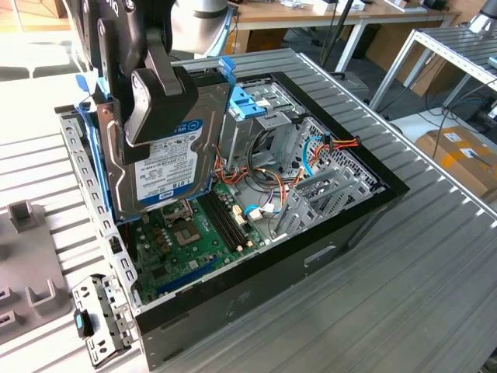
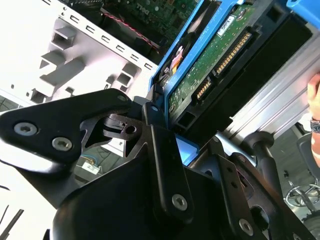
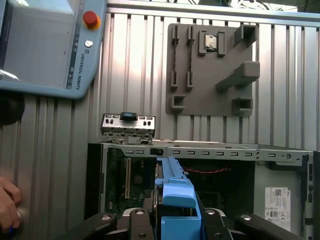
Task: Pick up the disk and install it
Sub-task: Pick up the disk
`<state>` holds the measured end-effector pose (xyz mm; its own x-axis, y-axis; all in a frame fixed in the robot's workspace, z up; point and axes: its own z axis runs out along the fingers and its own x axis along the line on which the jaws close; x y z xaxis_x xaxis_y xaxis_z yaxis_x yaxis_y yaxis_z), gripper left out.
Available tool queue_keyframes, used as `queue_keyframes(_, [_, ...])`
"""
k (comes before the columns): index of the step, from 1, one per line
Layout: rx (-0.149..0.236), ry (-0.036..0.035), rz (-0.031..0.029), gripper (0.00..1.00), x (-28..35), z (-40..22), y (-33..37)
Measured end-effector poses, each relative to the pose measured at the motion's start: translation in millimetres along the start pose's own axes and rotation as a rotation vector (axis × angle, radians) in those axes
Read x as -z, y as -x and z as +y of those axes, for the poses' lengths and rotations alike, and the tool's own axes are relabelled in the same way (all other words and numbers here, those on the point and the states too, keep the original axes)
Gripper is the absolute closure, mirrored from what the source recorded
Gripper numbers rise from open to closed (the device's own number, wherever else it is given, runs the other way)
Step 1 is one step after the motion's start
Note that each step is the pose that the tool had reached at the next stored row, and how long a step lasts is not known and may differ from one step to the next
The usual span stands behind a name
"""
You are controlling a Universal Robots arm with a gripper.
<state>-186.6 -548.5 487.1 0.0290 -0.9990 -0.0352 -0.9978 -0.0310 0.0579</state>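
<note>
Pincer (image 1: 144,116): black, two-fingered, closed tight on the disk (image 1: 167,155); one finger (image 1: 159,97) pressed flat against the labelled face, the other on the far face and mostly hidden. Disk: silver hard drive, white-and-blue label, blue rails (image 1: 99,167) on its edges. Held upright on edge, clear of everything below, above the end of the open computer case (image 1: 311,225) at the exterior view's left, over the green motherboard (image 1: 186,233). Just beside it, toward the exterior view's right: metal drive cage (image 1: 268,132) topped by a light-blue bracket (image 1: 247,101). Second wrist view: green circuit-board underside of the disk (image 2: 215,55), clamped between black fingers (image 2: 167,160). First wrist view: grey power-supply box with white sticker (image 3: 277,200) inside the case; loose metal port panel (image 3: 127,122) on the ribbed desk (image 3: 130,60), just outside the case wall; grey fixture plate (image 3: 210,70) farther out on the desk; teach pendant (image 3: 45,45) with red button, well apart from the case; a person's hand (image 3: 7,202) resting on the desk near the pendant.
</note>
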Motion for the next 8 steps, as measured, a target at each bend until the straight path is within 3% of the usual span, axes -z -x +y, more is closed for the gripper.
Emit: queue_keyframes(8, [0.0,0.0,0.0,0.63,0.4,0.4,-12.3])
